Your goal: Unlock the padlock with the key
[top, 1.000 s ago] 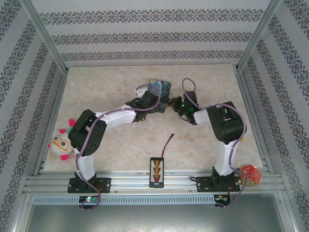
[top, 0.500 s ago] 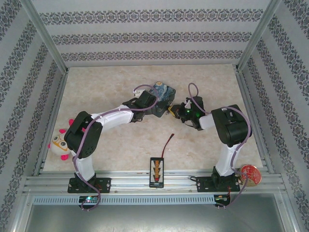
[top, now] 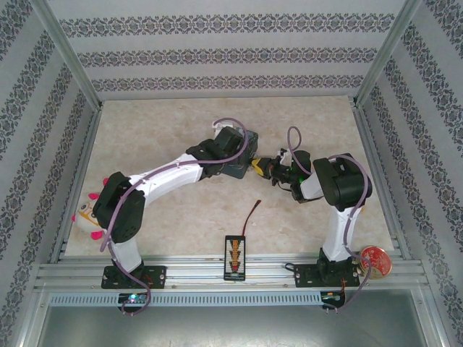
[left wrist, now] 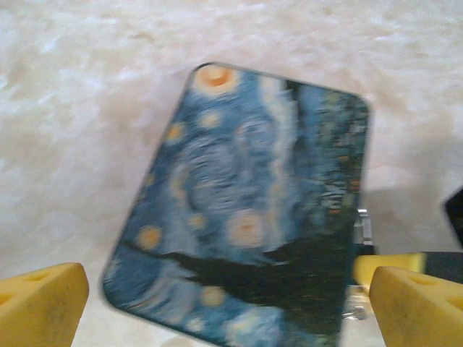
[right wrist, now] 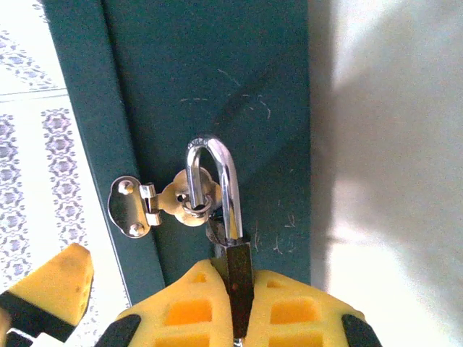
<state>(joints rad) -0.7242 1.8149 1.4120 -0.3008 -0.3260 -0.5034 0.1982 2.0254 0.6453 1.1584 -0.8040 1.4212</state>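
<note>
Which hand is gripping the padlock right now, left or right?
The right hand: it is shut on the dark body of the padlock. The left hand hangs wide open above the blue tin, holding nothing.

My left arm (top: 165, 177) stretches forward and to the right. The left gripper (left wrist: 231, 303) points down with its jaws spread wide. My right arm (top: 340, 189) bends in toward the centre. The right gripper (right wrist: 239, 282) has its fingers pinched tight on the padlock (right wrist: 228, 195) body. The two grippers sit near each other.

padlock (right wrist: 231, 195) body hidden by jaws, tin (left wrist: 246, 210) blurred
</note>
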